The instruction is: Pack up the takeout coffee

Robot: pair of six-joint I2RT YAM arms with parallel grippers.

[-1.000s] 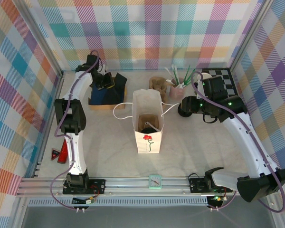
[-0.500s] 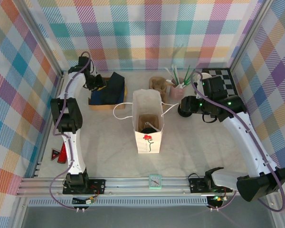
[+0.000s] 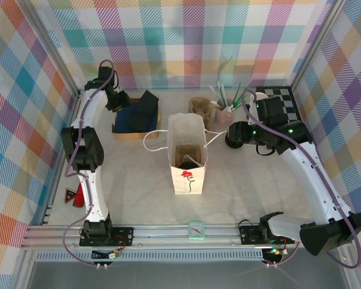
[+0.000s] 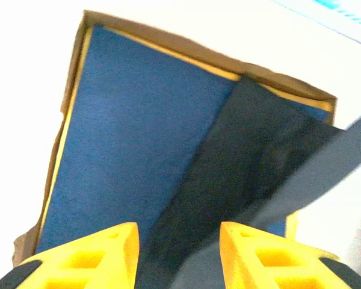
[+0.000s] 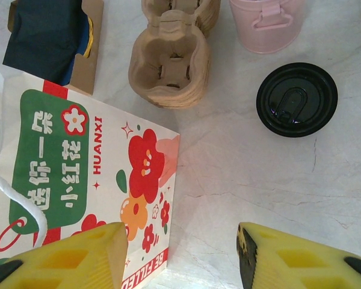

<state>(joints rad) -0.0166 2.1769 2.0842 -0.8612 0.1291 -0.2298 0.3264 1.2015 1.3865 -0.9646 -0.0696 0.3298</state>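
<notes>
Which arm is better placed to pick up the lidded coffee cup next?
Right. The right gripper, open, hovers near the black-lidded coffee cup, beside the paper bag; the left gripper is over the blue-lined box at the far-left corner.

Three views: one high, two down close.
My overhead camera looks down from above the near edge over the whole table [image 3: 138,180]. The left wrist sits close above the blue-lined box [image 4: 132,138]. The right wrist looks down from higher, sharing that box and the paper bag [image 5: 78,162] with the overhead.
</notes>
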